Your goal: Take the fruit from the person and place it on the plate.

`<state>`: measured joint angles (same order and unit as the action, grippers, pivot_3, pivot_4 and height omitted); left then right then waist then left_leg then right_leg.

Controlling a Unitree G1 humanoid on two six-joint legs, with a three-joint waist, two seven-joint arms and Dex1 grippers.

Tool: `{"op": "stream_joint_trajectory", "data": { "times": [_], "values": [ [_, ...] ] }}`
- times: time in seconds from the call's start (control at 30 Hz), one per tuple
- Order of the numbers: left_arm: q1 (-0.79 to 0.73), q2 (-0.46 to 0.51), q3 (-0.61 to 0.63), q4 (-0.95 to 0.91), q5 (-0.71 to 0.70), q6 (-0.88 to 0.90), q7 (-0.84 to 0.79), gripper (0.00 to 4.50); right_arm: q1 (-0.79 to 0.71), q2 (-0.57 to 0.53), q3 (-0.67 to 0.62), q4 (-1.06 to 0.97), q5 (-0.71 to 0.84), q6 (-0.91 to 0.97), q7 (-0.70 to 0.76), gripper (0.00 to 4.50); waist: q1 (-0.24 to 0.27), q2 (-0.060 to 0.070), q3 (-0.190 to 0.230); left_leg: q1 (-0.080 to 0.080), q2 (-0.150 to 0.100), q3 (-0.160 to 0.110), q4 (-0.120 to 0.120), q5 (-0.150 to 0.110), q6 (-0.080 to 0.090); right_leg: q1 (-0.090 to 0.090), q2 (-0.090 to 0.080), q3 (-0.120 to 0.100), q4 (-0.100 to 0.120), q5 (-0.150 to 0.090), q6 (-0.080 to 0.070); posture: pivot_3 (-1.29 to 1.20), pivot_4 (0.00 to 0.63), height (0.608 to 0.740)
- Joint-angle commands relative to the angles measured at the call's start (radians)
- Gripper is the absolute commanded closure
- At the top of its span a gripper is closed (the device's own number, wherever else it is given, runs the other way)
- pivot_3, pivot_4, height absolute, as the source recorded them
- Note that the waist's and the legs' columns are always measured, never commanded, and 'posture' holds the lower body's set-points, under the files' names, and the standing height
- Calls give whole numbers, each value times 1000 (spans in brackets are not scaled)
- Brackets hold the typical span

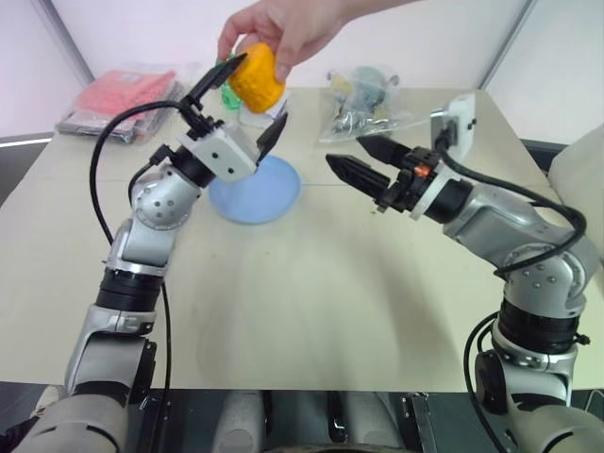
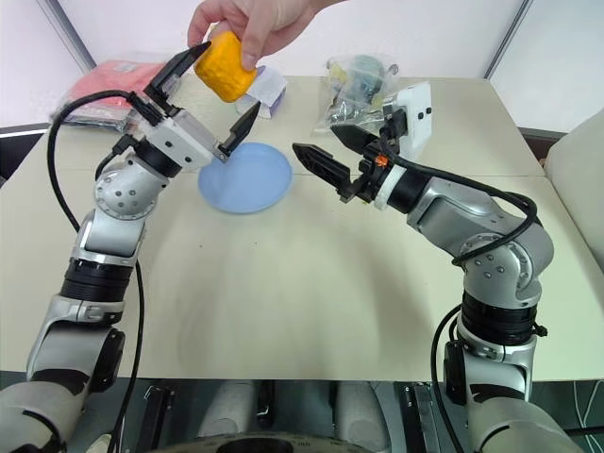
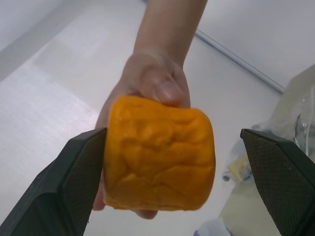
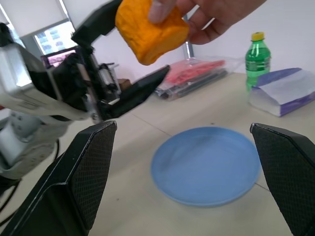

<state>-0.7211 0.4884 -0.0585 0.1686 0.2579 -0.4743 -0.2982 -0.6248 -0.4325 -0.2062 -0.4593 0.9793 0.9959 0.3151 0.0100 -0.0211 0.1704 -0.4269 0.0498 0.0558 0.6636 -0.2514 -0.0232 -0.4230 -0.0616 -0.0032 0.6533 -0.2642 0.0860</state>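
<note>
A person's hand (image 1: 283, 28) reaches in from the far side and holds the yellow-orange fruit (image 1: 257, 77) in the air above the table's far left part. My left gripper (image 1: 260, 90) is raised to it, open, with one finger on each side of the fruit (image 3: 160, 152). One finger (image 3: 78, 172) is right against the fruit's side and the other stands well apart. The light blue plate (image 1: 260, 193) lies flat on the table just below. Right of the plate, my right gripper (image 1: 347, 151) hovers open with nothing in it, pointing towards the plate.
A green bottle (image 4: 257, 54) with a yellow cap and a white and purple box (image 4: 283, 91) stand behind the plate. A red packet (image 1: 123, 94) lies at the far left corner. A clear bag of small items (image 1: 363, 99) lies at the back middle.
</note>
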Motion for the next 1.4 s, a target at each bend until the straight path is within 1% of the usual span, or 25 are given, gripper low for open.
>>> {"op": "stream_joint_trajectory", "data": {
  "times": [0.03,0.23,0.33,0.37,0.4,0.43,0.47,0.73,0.8,0.93,0.97,1.0,1.1,1.23,1.4],
  "values": [
    [-38,2,5,6,20,-29,31,0,-8,-3,-20,-52,54,-10,-11,57,0,0,0,0,0,0,0,0,0,0,0,0,0,0,0,0,150,731],
    [-49,-3,-3,47,30,-50,46,0,-5,-8,-13,-58,72,-18,-37,57,0,0,0,0,0,0,0,0,0,0,0,0,0,0,0,0,150,731],
    [-59,-5,-3,63,31,-64,53,867,-4,-10,-10,-61,77,-20,-47,0,0,0,0,0,0,0,0,0,0,0,0,0,0,0,0,0,150,731],
    [-61,-6,-5,68,31,-68,55,1292,-3,-11,-10,-61,78,-20,-50,0,0,0,0,0,0,0,0,0,0,0,0,0,0,0,0,0,150,731],
    [-62,-6,-5,70,31,-71,56,1843,-2,-12,-9,-62,79,-20,-52,0,0,0,0,0,0,0,0,0,0,0,0,0,0,0,0,0,150,731],
    [-64,-7,-6,74,32,-76,58,2224,0,-14,-8,-62,78,-21,-53,0,1,0,0,0,0,0,0,0,0,0,0,0,0,0,0,0,150,731],
    [-65,-7,-6,76,33,-81,60,2370,1,-15,-7,-63,78,-22,-54,0,1,0,0,0,0,0,0,0,0,0,0,0,0,0,0,0,150,731],
    [-49,-13,10,72,26,-72,76,2370,9,-21,1,-62,75,-25,-59,0,0,0,0,0,0,0,0,0,0,0,0,0,0,0,0,0,150,731],
    [-29,-25,26,59,-12,-17,63,2370,13,-26,3,-64,75,-24,-56,0,0,0,0,0,0,0,0,0,0,0,0,0,0,0,0,0,150,731],
    [54,-39,66,-3,-148,200,-22,2370,43,-99,30,-90,45,-16,3,0,-2,0,0,0,0,0,0,0,0,0,0,0,0,0,0,0,150,731],
    [75,-38,77,-24,-168,221,-30,2370,53,-124,45,-100,26,-21,23,0,-4,0,0,0,0,0,0,0,0,0,0,0,0,0,0,0,150,731],
    [95,-46,96,-47,-211,287,-42,2370,65,-144,62,-106,7,-28,40,0,-5,0,0,0,0,0,0,0,0,0,0,0,0,0,0,0,150,731],
    [121,-61,134,-79,-288,424,-54,2370,77,-156,84,-108,-18,-43,55,0,-6,0,0,0,0,-1,0,0,0,0,0,0,0,0,0,0,150,731],
    [111,-109,190,-2,-373,580,-20,2370,89,-143,108,-116,-36,-54,59,0,-5,0,0,0,0,-1,0,0,0,0,0,0,0,0,0,0,150,731],
    [55,-170,185,133,-401,650,-21,2370,94,-137,123,-120,-50,-62,63,0,3,0,0,-1,0,-1,1,0,0,0,0,-1,0,0,0,0,150,731]
  ]
}}
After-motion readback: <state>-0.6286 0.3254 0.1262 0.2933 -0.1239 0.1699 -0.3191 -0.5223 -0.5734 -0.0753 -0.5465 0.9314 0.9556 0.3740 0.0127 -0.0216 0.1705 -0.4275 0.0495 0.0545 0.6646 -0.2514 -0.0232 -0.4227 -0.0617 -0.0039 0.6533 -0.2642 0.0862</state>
